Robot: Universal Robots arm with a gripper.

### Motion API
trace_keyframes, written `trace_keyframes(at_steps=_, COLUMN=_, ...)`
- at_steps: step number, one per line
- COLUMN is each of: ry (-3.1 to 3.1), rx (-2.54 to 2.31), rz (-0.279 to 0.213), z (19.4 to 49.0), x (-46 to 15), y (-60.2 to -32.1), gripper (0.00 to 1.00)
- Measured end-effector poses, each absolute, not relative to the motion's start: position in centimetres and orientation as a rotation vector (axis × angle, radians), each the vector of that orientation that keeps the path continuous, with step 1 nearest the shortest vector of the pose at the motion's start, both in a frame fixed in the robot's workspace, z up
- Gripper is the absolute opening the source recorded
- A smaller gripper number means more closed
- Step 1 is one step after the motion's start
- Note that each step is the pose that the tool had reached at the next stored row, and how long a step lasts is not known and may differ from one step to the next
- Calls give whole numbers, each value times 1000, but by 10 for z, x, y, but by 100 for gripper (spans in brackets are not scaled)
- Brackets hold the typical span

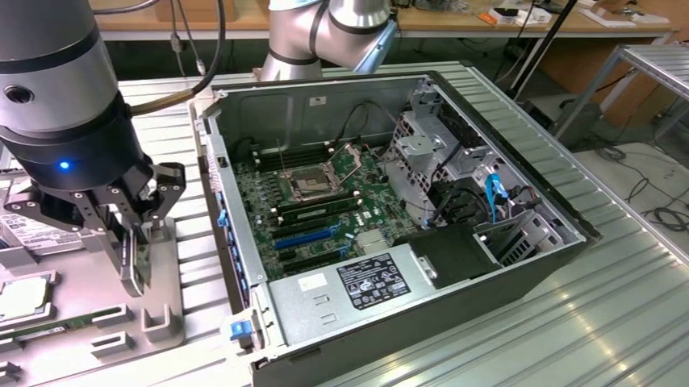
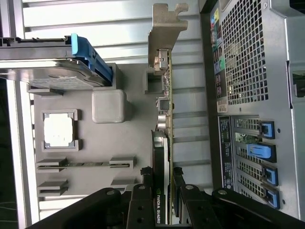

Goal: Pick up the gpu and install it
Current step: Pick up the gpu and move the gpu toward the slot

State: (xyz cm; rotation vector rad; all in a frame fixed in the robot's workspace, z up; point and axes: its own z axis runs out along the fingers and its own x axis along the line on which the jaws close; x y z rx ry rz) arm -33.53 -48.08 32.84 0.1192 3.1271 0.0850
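My gripper (image 1: 127,234) hangs over the grey parts tray at the exterior view's left, shut on the gpu (image 1: 132,262), which points down from between the fingers. The wrist view looks along the gpu (image 2: 167,100) edge-on: a thin green board with a black face. Its silver bracket (image 2: 164,33) is at the far end, and black fingers (image 2: 145,176) press both faces. Whether the card's lower edge still touches the tray I cannot tell. The open computer case (image 1: 221,201) lies beside it, with blue expansion slots (image 1: 306,236) on its motherboard.
The grey tray (image 2: 138,143) also carries a hard drive in a blue caddy (image 2: 52,67), a processor (image 2: 58,130) and a memory stick (image 2: 81,163). The case's rear wall with blue slot latches (image 2: 264,152) stands close to the card. A ribbed metal table (image 1: 603,322) lies underneath.
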Motion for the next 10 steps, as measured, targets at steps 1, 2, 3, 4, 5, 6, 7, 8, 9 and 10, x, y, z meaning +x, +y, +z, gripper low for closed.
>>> trace_keyframes(at_steps=1, ry=3127, rx=119, rz=85, z=329, x=-335, y=-481, gripper=27)
trace_keyframes(at_steps=2, ry=3127, rx=119, rz=85, z=330, x=-335, y=-481, gripper=27)
trace_keyframes(at_steps=3, ry=3127, rx=119, rz=85, z=331, x=-335, y=-481, gripper=27)
trace_keyframes(at_steps=4, ry=3127, rx=119, rz=85, z=332, x=-335, y=-481, gripper=27)
trace_keyframes(at_steps=5, ry=3127, rx=119, rz=85, z=333, x=-335, y=-481, gripper=27)
trace_keyframes(at_steps=6, ry=3127, rx=119, rz=85, z=335, x=-335, y=-481, gripper=27)
trace_keyframes(at_steps=7, ry=3127, rx=119, rz=85, z=336, x=-335, y=-481, gripper=27)
trace_keyframes(at_steps=8, ry=3127, rx=119, rz=85, z=338, x=-335, y=-481, gripper=27)
trace_keyframes(at_steps=9, ry=3127, rx=119, rz=85, z=339, x=-335, y=-481, gripper=27)
trace_keyframes(at_steps=10, ry=3127, rx=119, rz=85, z=339, x=-335, y=-481, gripper=27)
